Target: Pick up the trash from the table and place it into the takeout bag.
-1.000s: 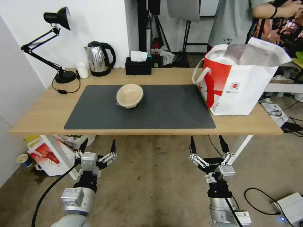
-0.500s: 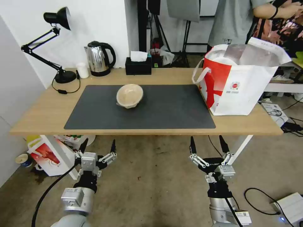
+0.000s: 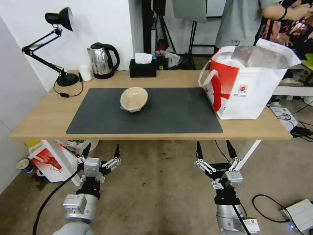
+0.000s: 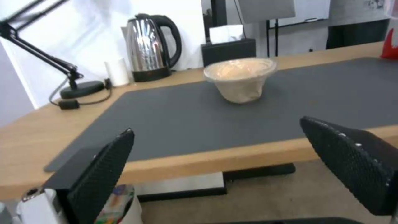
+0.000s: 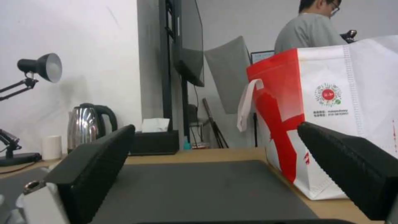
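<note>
On the counter (image 3: 49,114), near the middle of the dark grey mat (image 3: 169,114), stands the one piece of trash I can see from here, a beige paper bowl (image 3: 134,99). It sits upright, and a thin clear film seems to cover its mouth. From the bowl, the takeout bag (image 3: 247,85) is at about three o'clock, well apart, standing at the right end of the counter just beside the mat edge, with its top open and the silver lining showing. At about eleven o'clock from the bowl are a steel kettle (image 3: 102,60) and a small white cup (image 3: 85,72); a black tissue box (image 3: 142,67) is at twelve o'clock.

Both arms hang below the front edge of the counter. The left end effector (image 3: 101,150) has its fingers spread wide apart and holds nothing; the right end effector (image 3: 215,148) is the same, fingers apart and empty.

I judge the bowl to be very light and rather soft: a paper wall will dent if it is squeezed hard, and the film on top may be slippery and will not carry any load. The rim looks to be the stiffest part, so a hold across the rim, or low around the tapered wall with gentle force, seems the safest to me.
</note>
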